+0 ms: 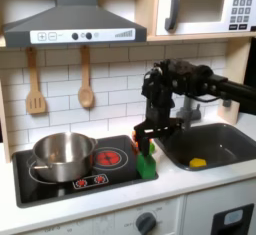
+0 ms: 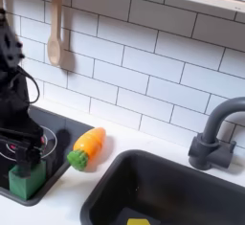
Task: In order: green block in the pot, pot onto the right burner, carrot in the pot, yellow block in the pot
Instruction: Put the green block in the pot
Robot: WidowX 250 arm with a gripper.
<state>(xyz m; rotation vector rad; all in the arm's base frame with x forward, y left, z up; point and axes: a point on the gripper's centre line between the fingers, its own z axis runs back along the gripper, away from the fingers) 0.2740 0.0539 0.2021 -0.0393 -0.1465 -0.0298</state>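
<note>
Gripper (image 2: 26, 150) was seen pointing straight down, fingers spread over the green block (image 2: 26, 178), not yet pinching it. Block sat at the stovetop (image 1: 120, 139) edge, carrot (image 2: 87, 146) just beside it in the second exterior view. Pot (image 1: 62, 154) stood on the burner at the first exterior view's left; yellow block (image 1: 198, 163) lay in the sink (image 1: 235, 139). Judged: descent should be finished squarely, jaws closed centred, carrot left unbumped, lift kept above the pot rim.
</note>
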